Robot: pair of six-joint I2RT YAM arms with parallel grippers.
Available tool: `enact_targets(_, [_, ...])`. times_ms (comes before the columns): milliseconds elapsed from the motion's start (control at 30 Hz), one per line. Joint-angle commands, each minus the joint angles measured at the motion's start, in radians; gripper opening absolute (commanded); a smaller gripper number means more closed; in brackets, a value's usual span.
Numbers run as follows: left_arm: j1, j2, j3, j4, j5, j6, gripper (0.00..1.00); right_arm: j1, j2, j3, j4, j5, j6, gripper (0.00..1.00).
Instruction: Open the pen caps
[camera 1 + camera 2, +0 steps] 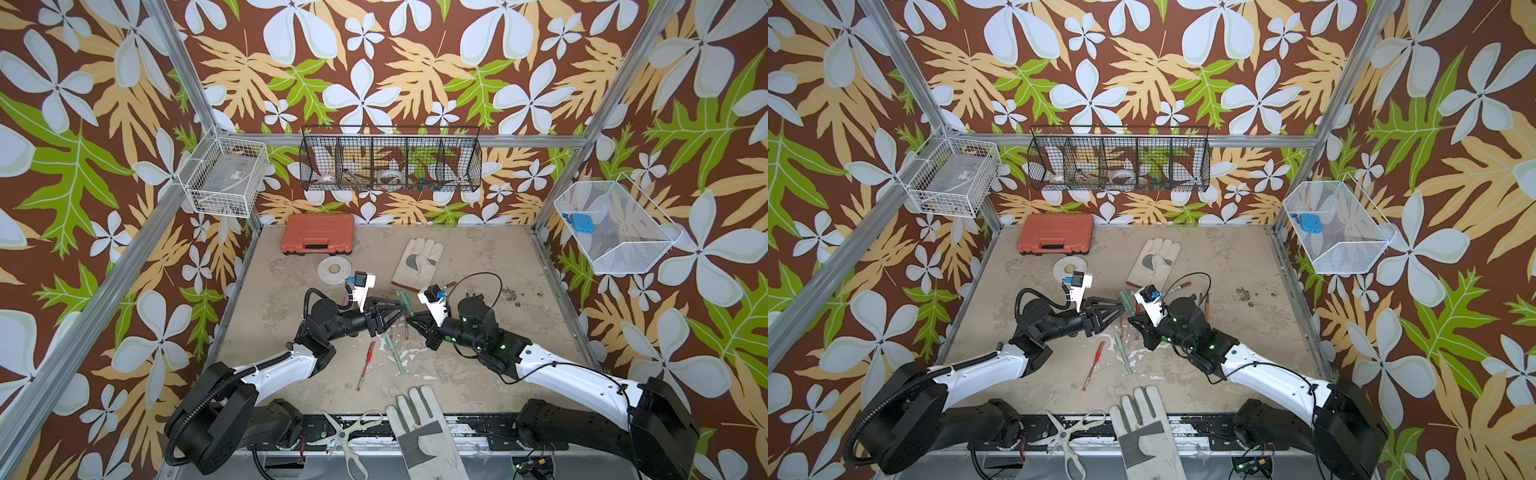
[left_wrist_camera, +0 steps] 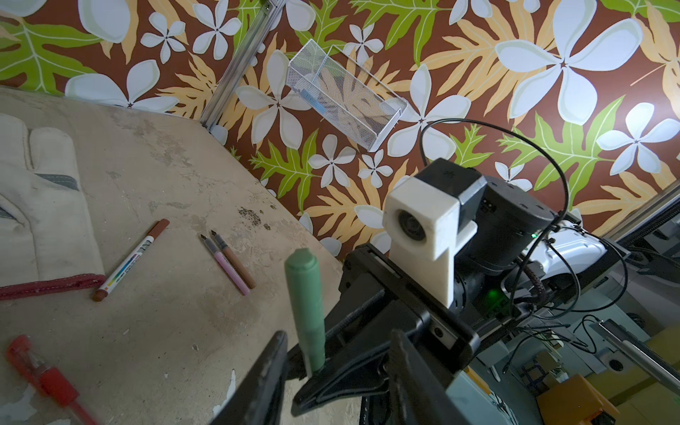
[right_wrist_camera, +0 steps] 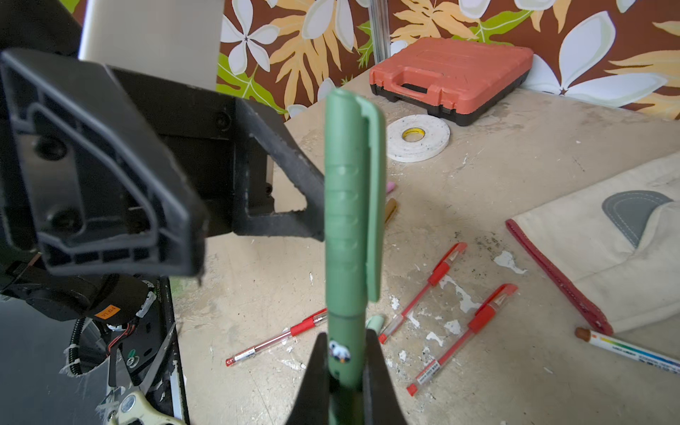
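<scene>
Pen caps: the one in play is the dark green cap (image 3: 347,191). It is seated on its pen and held up off the table (image 1: 478,345) near the middle, between the two arms.

Surroundings: orange toolbox (image 1: 318,240) at the back wall, work glove (image 1: 417,262) beside it, tape roll (image 1: 334,270) in front of the toolbox. None is in the way.

Right gripper (image 3: 346,340): jaws pinching the dark green pen (image 3: 346,320) low on the barrel, cap end pointing toward the back.

Left gripper (image 1: 401,312): jaws spread, fingertips just beside the cap. One finger looks to touch it. I cannot tell whether the cap sits properly between them. Nothing is clamped.

Loose on the table: red pens (image 3: 423,290) below the held pen; a pink pen (image 2: 226,265) and a tan pen (image 2: 235,262) lying bare-tipped.

Risks, my judgement:
- If the left jaws close across the seam or onto the barrel, both grippers hold one piece and the cap won't part.
- If the clip faces a pad, the grip is uneven and the cap slips.
- A pull off the pen's axis could swivel the pen out of the right jaws, since the pinch is low.
- A sudden release could drop the cap among the pens below.
</scene>
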Motion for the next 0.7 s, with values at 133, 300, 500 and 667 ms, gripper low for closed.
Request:
enact_targets(133, [0.0,0.009,0.007,0.013,0.0,0.0,0.46,0.008,0.02,0.009,0.006,-0.017,-0.02,0.0])
enact_targets(300, [0.001,0.013,0.01,-0.001,-0.01,0.003,0.43,0.037,0.027,0.015,0.008,-0.035,-0.039,0.0])
enact_targets(500, [0.001,0.015,0.013,-0.012,-0.016,0.006,0.37,0.047,0.035,0.017,0.011,-0.051,-0.045,0.0])
enact_targets(667, [0.001,0.025,0.014,-0.011,-0.015,0.009,0.26,0.048,0.044,0.02,0.014,-0.055,-0.045,0.0])
